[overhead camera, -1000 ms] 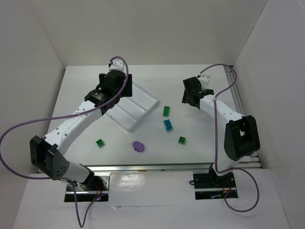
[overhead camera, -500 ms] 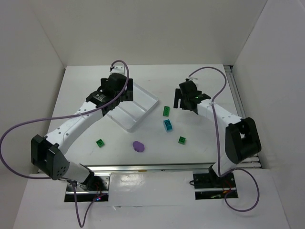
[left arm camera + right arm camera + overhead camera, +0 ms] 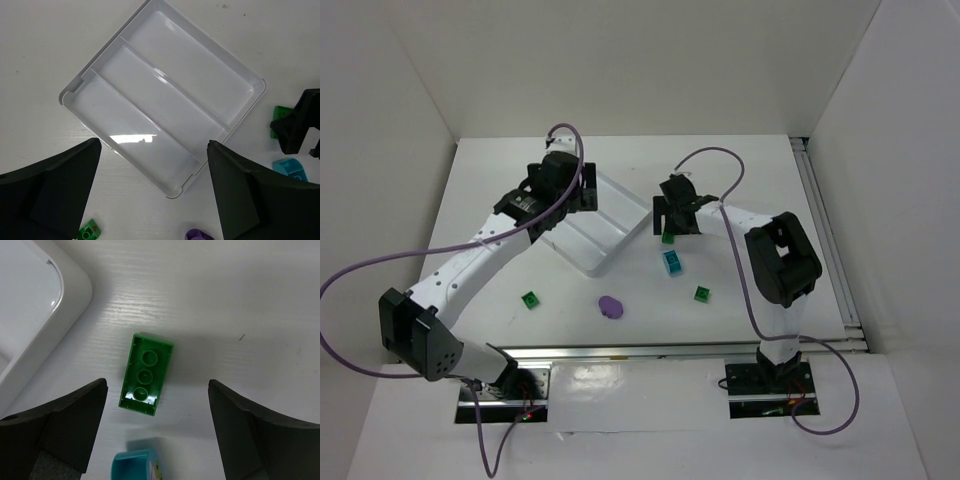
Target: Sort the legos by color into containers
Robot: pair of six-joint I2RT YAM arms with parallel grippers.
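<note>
- The right claw (image 3: 673, 226) is open: in the right wrist view its two fingers (image 3: 65, 425) are spread wide, one on each side of a green brick (image 3: 146, 374), and touch neither side of it
- This green brick lies flat on the surface (image 3: 620, 160), roughly centred between the fingers, with three round hollows facing up and its long axis slightly tilted in that view
- We locate this brick just beside the rounded corner of the white tray (image 3: 170, 100), apart from its rim
- The cyan brick (image 3: 672, 262) lies near the green brick, on the side toward the arm bases, and does not touch it
- The left claw (image 3: 154, 150) is also open, with its jaws set wide apart; it hovers above the tray, and the three long parallel compartments show between them
- A second green brick (image 3: 530, 299) lies on the surface to the left of the purple piece (image 3: 610, 306), and a third green brick (image 3: 702, 293) lies to its right; these two green bricks are well apart from both claws
</note>
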